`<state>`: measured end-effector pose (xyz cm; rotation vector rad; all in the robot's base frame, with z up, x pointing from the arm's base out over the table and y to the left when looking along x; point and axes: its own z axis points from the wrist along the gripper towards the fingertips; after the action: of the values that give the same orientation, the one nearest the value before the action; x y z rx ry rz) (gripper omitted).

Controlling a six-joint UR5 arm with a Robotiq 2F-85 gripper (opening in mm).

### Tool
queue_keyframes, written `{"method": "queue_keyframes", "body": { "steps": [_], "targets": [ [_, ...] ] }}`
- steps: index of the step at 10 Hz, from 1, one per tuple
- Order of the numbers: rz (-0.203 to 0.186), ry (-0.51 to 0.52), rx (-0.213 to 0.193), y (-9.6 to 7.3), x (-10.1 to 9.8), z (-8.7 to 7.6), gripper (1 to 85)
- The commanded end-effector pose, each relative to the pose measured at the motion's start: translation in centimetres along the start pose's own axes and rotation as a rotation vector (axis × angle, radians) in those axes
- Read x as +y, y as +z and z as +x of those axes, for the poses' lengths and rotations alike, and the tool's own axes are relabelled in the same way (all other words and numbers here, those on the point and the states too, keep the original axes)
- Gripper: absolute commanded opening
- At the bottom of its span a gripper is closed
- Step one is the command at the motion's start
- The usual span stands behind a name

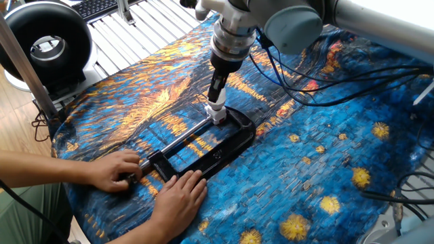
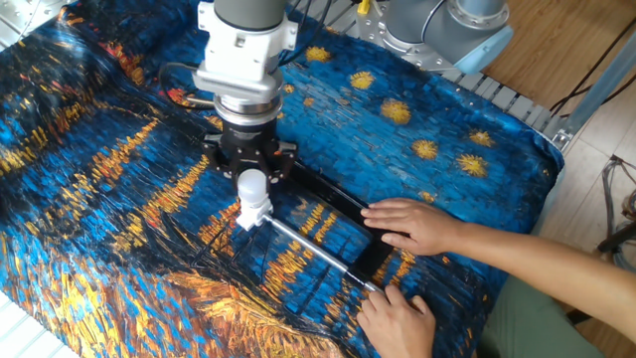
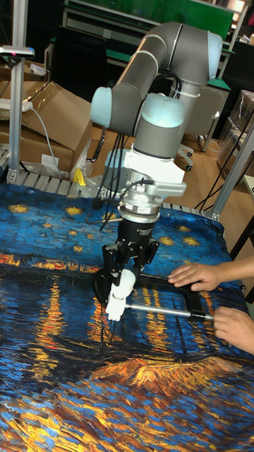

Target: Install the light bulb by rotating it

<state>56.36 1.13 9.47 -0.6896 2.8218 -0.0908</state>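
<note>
The light bulb [image 2: 252, 186] is a small white dome on a white neck, standing slightly tilted on the white socket block [image 2: 254, 213]. My gripper [image 2: 249, 175] comes down from above, its black fingers shut around the bulb. In one fixed view the bulb [image 1: 215, 106] shows just under the fingers, with the socket block [image 1: 218, 117] below. The tall view shows the bulb [image 3: 125, 284] leaning right over the socket block [image 3: 113, 308], gripper [image 3: 130, 270] around it. The socket sits at the end of a black clamp [image 1: 225, 145].
A person's two hands [image 1: 115, 171] [image 1: 178, 196] hold the clamp's near end and its silver rod [image 2: 310, 248]. A black ring-shaped device [image 1: 45, 42] stands beyond the table's left edge. Cables [image 1: 319, 74] trail over the patterned cloth behind the arm.
</note>
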Motion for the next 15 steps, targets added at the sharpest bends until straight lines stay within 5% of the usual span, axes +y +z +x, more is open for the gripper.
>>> {"method": "queue_keyframes", "body": {
  "steps": [1, 4, 8, 15],
  "targets": [
    [-0.005, 0.14, -0.016, 0.0, -0.4, -0.3, 6.0],
    [-0.014, 0.214, -0.003, 0.0, -0.1, 0.0, 8.7],
    [-0.099, 0.219, 0.109, -0.7, 2.1, 2.5, 43.7],
    [-0.168, 0.127, 0.147, -2.3, 3.9, 2.3, 61.0]
  ]
}}
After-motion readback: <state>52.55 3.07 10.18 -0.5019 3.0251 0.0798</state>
